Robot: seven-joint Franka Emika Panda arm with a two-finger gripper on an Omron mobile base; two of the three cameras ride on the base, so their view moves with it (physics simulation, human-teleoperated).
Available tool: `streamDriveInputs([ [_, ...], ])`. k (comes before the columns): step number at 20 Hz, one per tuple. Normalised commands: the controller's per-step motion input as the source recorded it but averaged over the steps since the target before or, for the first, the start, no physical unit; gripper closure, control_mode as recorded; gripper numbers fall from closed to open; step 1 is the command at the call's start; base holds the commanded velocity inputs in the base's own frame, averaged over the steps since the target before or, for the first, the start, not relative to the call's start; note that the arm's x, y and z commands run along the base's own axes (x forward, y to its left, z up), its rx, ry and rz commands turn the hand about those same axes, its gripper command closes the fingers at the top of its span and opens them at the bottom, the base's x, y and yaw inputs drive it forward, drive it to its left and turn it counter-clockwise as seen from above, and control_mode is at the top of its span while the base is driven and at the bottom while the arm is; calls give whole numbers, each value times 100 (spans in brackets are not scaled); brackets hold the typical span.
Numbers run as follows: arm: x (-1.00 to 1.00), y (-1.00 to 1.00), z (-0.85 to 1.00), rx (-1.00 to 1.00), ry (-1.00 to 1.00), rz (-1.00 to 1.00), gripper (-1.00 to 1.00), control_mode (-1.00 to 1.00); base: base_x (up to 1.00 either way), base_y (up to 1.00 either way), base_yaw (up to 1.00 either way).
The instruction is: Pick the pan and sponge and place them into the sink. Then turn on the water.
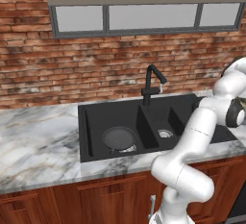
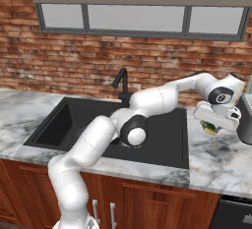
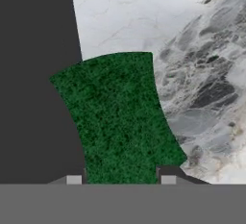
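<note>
The sponge (image 3: 120, 119) sits closest to the hand camera, its dark green scrub face turned toward the lens and filling the space between the two finger tips (image 3: 73, 180), which press against its two sides, so the gripper (image 3: 120, 180) is pinching it. Behind the sponge in that view, the marble counter (image 3: 192, 50) spreads to the right and the black wall of the sink (image 3: 33, 74) takes up the left. In the right base view the gripper (image 2: 212, 125) hangs over the counter just right of the sink's (image 2: 167, 149) right edge, and a bit of the sponge's (image 2: 210, 127) yellow and green shows beneath the hand; whether it is lifted clear of the marble or touching it cannot be told. The pan (image 1: 119, 138) lies flat in the left basin in the left base view, over the drain. The black faucet (image 1: 153, 84) stands behind the divider between the two basins, against the brick wall (image 1: 96, 69).
</note>
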Motion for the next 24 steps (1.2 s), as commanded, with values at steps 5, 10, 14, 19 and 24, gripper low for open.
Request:
streamDriveInputs([
  [5, -98, 100, 0, 0, -25, 0, 100, -100, 0, 0, 0],
  [10, -100, 100, 0, -1, -32, 0, 100, -100, 0, 0, 0],
  [14, -82, 100, 0, -7, -36, 3, 100, -100, 0, 0, 0],
  [19, -27, 100, 6, -9, -23, 11, 100, -100, 0, 0, 0],
  [24, 0, 100, 15, -5, -2, 24, 100, -100, 0, 0, 0],
])
